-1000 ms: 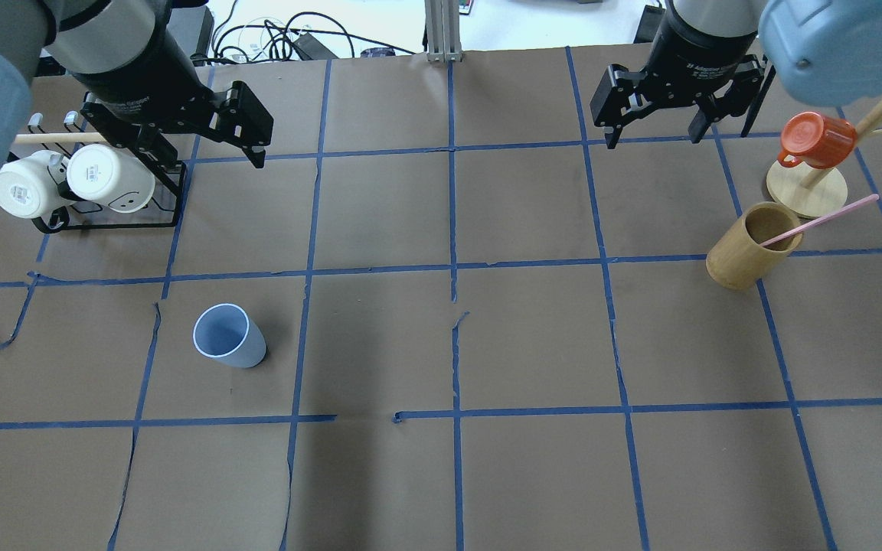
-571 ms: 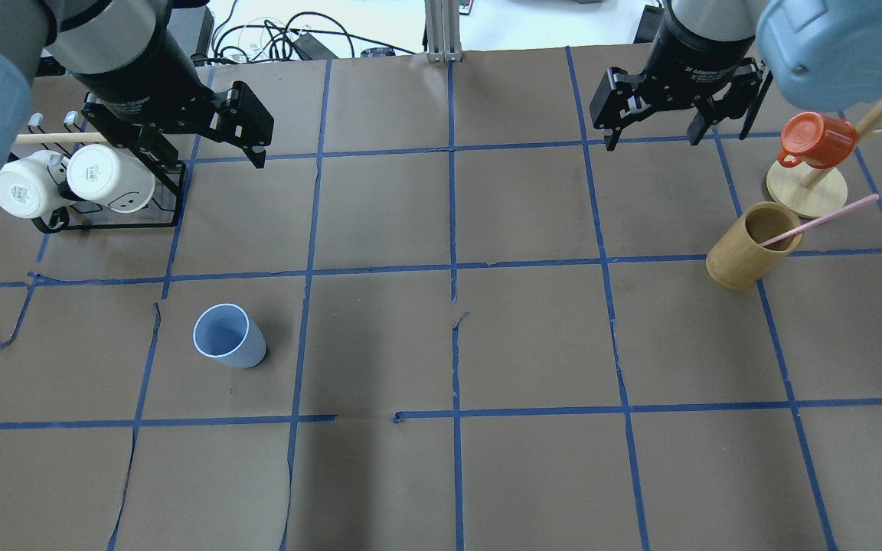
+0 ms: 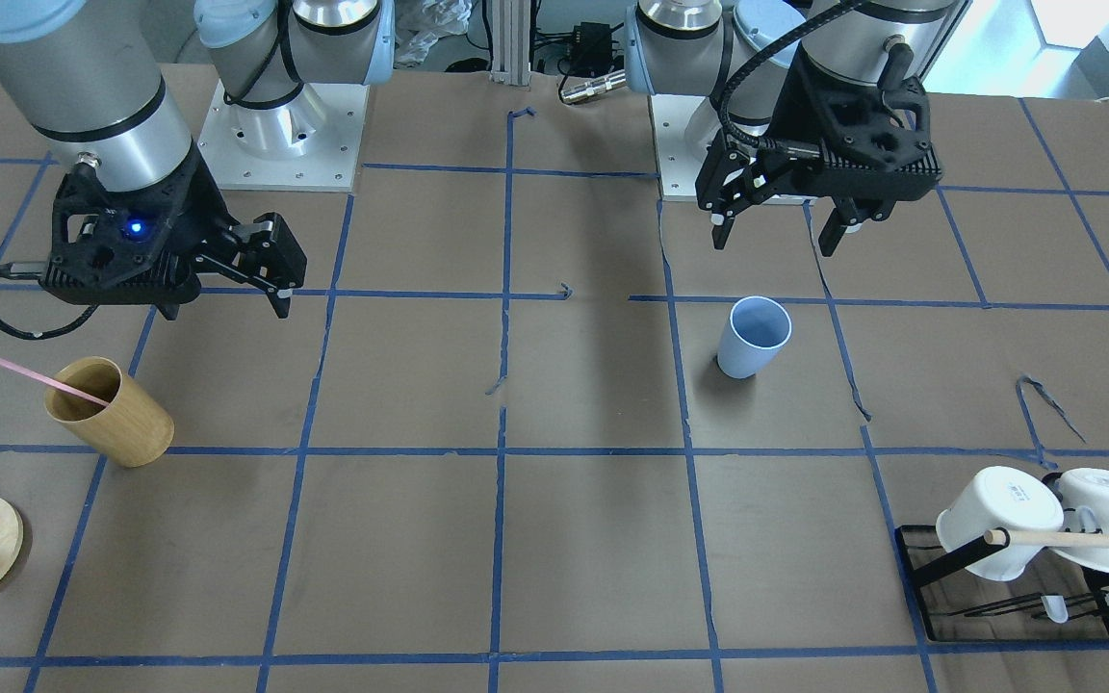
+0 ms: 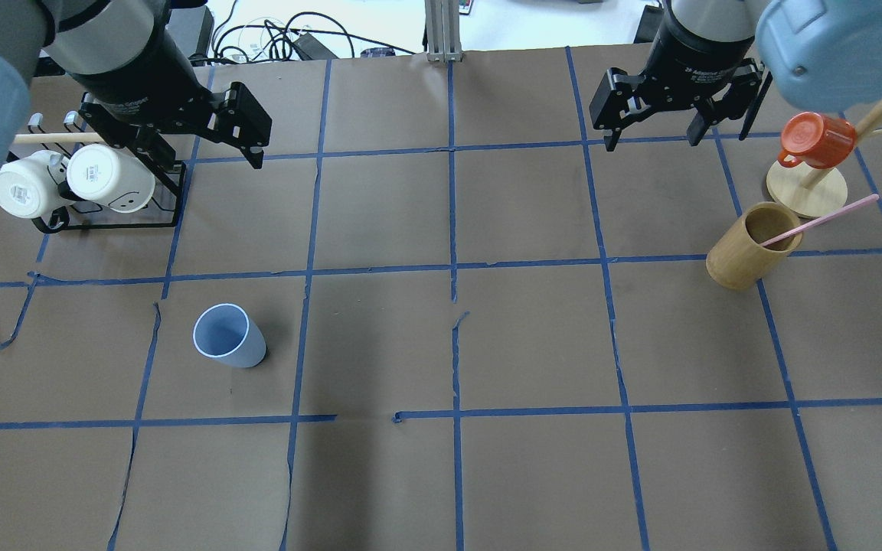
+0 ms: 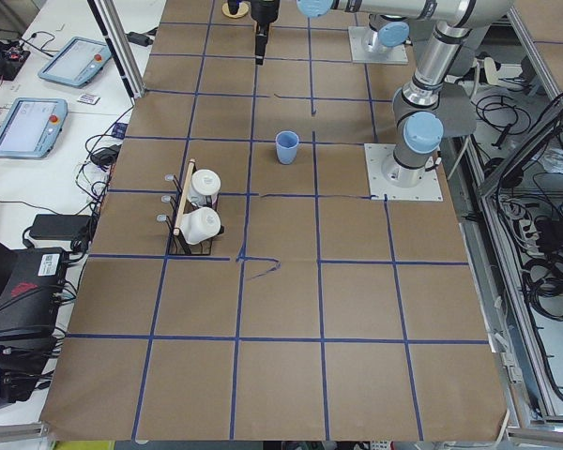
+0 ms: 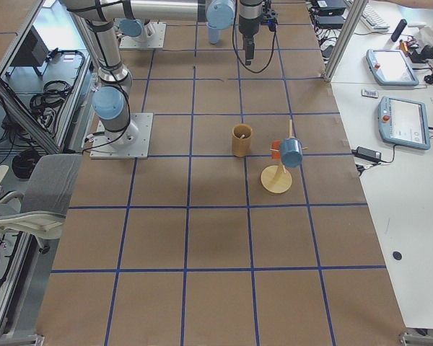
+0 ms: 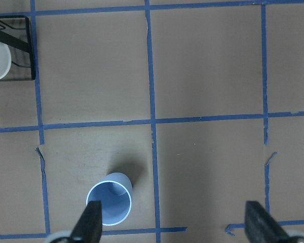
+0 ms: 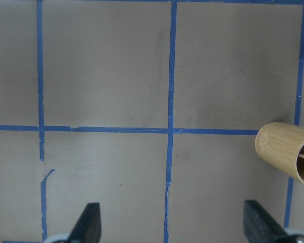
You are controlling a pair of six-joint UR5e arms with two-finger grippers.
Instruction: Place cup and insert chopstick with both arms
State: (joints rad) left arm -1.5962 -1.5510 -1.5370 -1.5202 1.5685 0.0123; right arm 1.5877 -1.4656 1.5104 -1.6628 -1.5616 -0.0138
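Treat the cup [image 4: 228, 337] as light, stiff and smooth-walled, likely to tip or skid if nudged; pinch across the wall just below the rim, or over the rim with one finger inside. Treat the chopstick [image 4: 820, 220] as nearly weightless, thin and stiff, prone to swivel between flat pads; take hold on the bare length above the rim of the wooden cup [image 4: 743, 249], well clear of that rim. Locate the cup upright, mouth up, in the left half of the table [image 4: 533, 474] in the overhead view, alone in its taped square. Locate the chopstick at the right, leaning in the wooden cup with its free end pointing far and right. Note the left gripper [image 3: 774, 241]: spread wide, holding nothing, high above the table and well apart from the cup. In the left wrist view, find the cup at the lower edge, left of the centreline between the jaws. Note the right gripper [image 4: 653, 140]: likewise wide open and empty, placed far and left of the wooden cup in the overhead view, with that cup seen only at the right edge of the right wrist view.
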